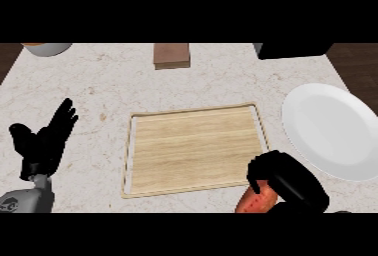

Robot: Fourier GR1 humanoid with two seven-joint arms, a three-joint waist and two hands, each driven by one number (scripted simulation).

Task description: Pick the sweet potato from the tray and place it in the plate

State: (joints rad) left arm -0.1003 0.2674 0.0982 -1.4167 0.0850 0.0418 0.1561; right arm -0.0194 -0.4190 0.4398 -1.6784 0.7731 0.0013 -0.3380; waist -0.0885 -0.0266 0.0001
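Observation:
A reddish-orange sweet potato shows at the lower right, just off the front right corner of the wooden tray. My right hand is curled over it and hides most of it. The tray's bare wood surface lies in the middle of the counter with nothing on it. A white plate sits to the right of the tray, beyond the right hand, with nothing on it. My left hand rests open at the left edge, fingers up, apart from the tray.
A brown block stands at the back centre. A black object sits at the back right, and a grey bowl at the back left. The plate reaches the counter's right edge.

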